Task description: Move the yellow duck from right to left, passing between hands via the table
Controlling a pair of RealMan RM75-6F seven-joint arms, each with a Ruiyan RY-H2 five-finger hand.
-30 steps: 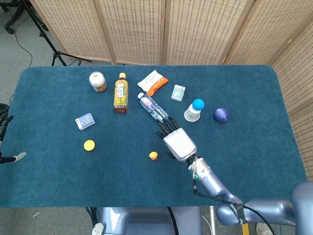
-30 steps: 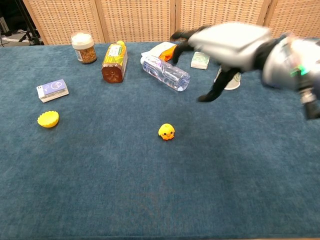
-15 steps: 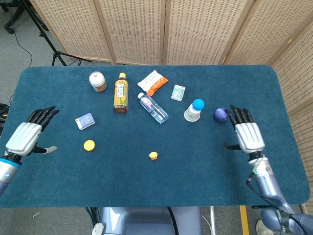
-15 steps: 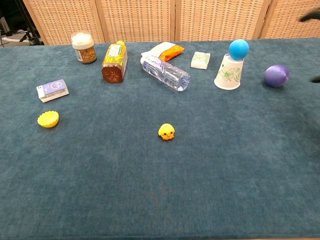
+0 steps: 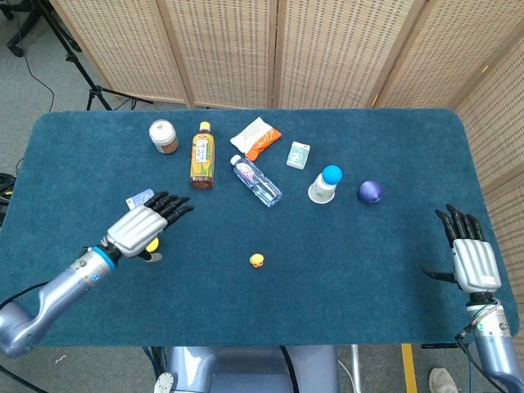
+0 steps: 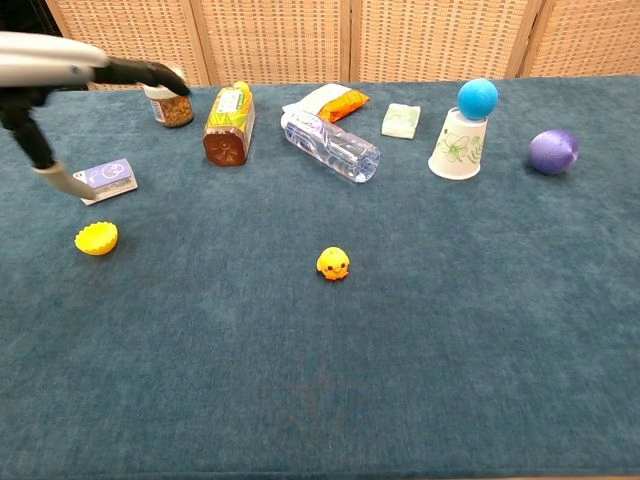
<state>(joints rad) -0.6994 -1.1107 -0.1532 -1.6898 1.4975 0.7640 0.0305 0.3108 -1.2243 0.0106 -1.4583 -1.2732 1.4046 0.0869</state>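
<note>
Yellow duck (image 5: pixel 257 260) sitting alone on the blue table (image 5: pixel 393 303), near the middle and toward the front edge, well apart from both hands; beak side turned to the chest camera.

Hard to make out: left hand (image 5: pixel 141 227) covering part of the yellow cap (image 6: pixel 97 238) and a corner of the small blue card box (image 6: pixel 106 180) in the head view. In the chest view only the left hand's dark fingers (image 6: pixel 150 73), thumb and part of its silver back showing, the rest cut off at the left edge and blurred. Right hand (image 5: pixel 472 260) missing from the chest view, and its forearm cut off at the bottom right corner of the head view.

Left hand hovering over the table's left part, fingers spread and reaching forward, gripping nothing. Right hand at the table's right edge, fingers straight and apart, thumb out to the side, likewise empty; whether touching the cloth, impossible to tell.
</note>
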